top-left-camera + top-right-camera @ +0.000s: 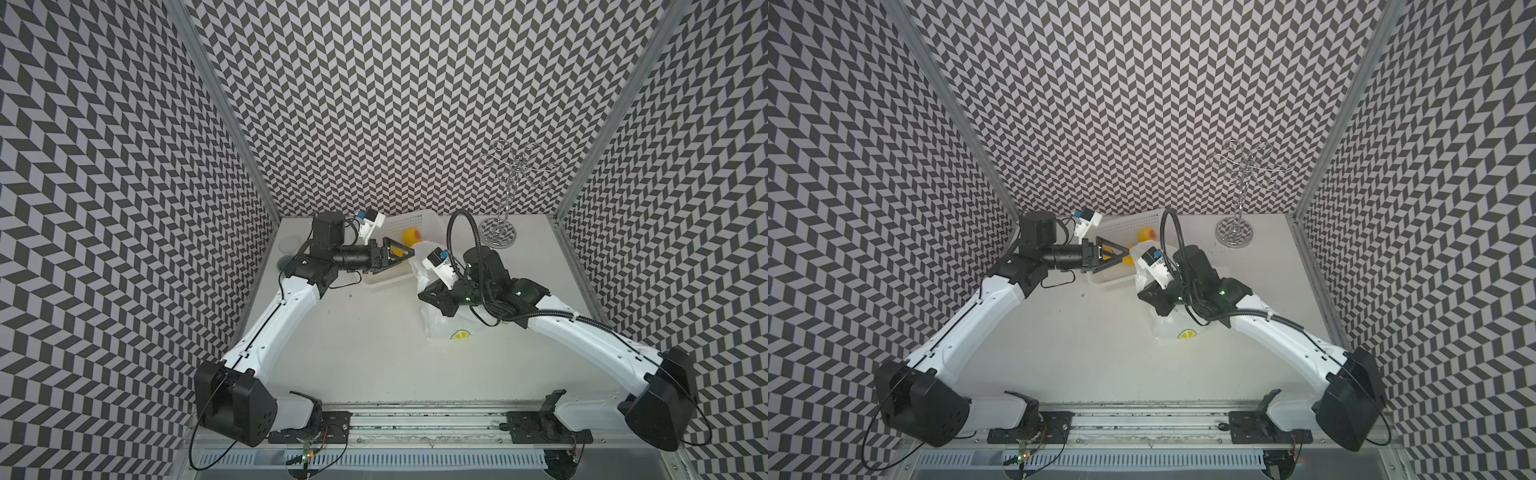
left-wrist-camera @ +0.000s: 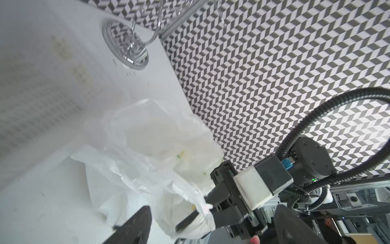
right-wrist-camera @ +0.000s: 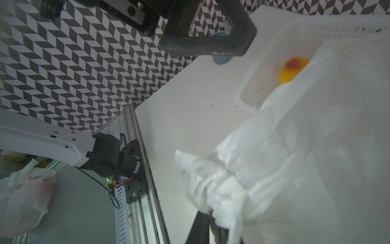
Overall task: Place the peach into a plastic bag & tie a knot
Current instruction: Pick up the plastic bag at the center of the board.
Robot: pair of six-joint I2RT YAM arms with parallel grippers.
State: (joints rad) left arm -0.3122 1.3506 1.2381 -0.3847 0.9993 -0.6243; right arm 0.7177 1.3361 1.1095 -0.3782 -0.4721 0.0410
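Observation:
The peach (image 1: 412, 236) (image 1: 1146, 235), yellow with a red blush, lies in the white perforated basket (image 1: 384, 281). My left gripper (image 1: 405, 253) (image 1: 1125, 252) hovers open over that basket, just short of the peach, with nothing between its fingers (image 2: 135, 226). The plastic bag (image 1: 455, 326) (image 1: 1179, 328), thin and white with a lemon print, stands crumpled right of the basket. My right gripper (image 1: 424, 297) (image 2: 207, 208) is shut on a bunched fold of its upper edge. In the right wrist view the bag (image 3: 306, 147) hides part of the peach (image 3: 292, 68).
A second yellow fruit (image 1: 397, 251) lies in the basket under the left gripper. A chrome hook stand (image 1: 498, 235) rises at the back right. A clear cup sits at the table's back left edge. Another plastic bag (image 3: 25, 196) lies off the table.

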